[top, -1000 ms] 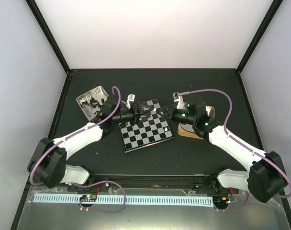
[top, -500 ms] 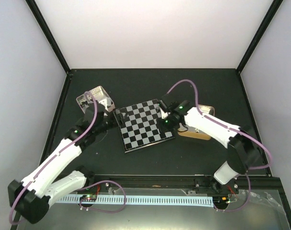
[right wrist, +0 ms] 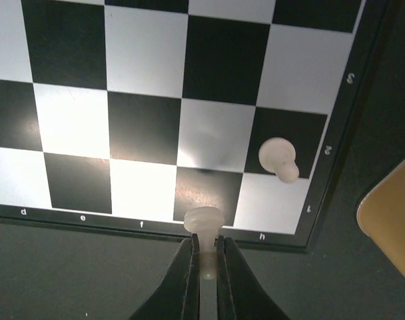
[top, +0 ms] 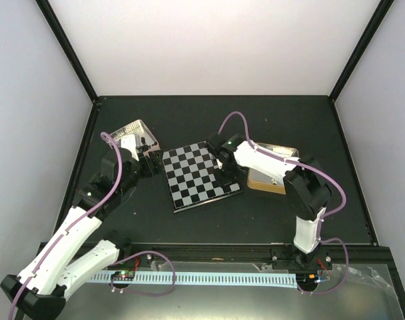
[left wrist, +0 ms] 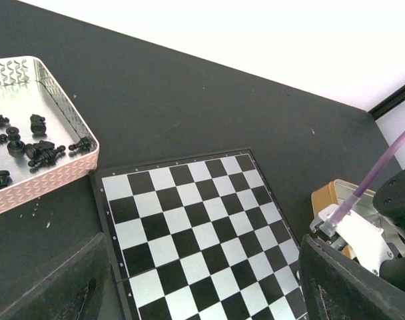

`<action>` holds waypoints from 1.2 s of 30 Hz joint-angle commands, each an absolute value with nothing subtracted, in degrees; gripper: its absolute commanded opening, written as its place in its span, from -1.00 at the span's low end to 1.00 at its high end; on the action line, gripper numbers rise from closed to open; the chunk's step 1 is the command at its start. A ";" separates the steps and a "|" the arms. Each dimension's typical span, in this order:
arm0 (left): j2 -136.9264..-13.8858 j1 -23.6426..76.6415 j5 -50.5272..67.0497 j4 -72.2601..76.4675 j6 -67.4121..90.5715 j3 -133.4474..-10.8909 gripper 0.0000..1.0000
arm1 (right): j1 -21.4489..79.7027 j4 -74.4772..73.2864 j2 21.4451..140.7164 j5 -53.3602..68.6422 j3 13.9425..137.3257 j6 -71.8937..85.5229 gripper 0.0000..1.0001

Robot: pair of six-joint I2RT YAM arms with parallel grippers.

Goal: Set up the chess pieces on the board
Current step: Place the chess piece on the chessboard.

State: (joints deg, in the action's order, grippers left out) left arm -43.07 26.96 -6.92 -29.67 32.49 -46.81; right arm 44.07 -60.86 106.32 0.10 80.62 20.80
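Top view, right arm: the right gripper (top: 224, 177) is seen low over the right-hand edge of the board (top: 196, 180), which lies on the dark tabletop (top: 209, 117) between the pinkish tray (top: 126, 130) and the tan box (top: 272, 181).
Top view, left arm: the left gripper (top: 150, 160) is found just beside the tray, off the board's left corner.
Top view, change: a second ago the left arm was stretched over the board's far-left corner and the right gripper was at the far-right corner; the left has since been drawn back to the tray and the right brought down along the right edge.
Left wrist view: the left gripper's jaws are seen spread wide with nothing between them. The black pieces (left wrist: 39, 150) lie loose in the tray and none is on the board.
Right wrist view, grip: the right gripper is closed tight on a cream-white piece (right wrist: 204, 219), held above the lettered border.
Right wrist view, board: a second cream-white piece (right wrist: 277, 159) stands on a black square in the outermost file.
Step in hand: the held piece is probably meant for the square beside the standing one. It should be carried inward over that square's centre, lowered upright until seated, and only then released, with the neighbour kept clear of the fingers.
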 commanded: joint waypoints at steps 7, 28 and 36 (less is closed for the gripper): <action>-43.98 26.44 -8.13 -27.98 30.66 -45.05 0.58 | 44.46 -64.40 112.84 -2.62 86.98 18.07 -0.92; -45.97 26.13 -5.42 -26.53 31.57 -43.85 0.54 | 44.43 -64.22 118.03 -3.52 90.74 16.97 -0.71; -46.10 26.02 -4.84 -26.73 31.56 -44.10 0.55 | 44.46 -62.72 115.83 -3.49 91.02 18.37 -0.59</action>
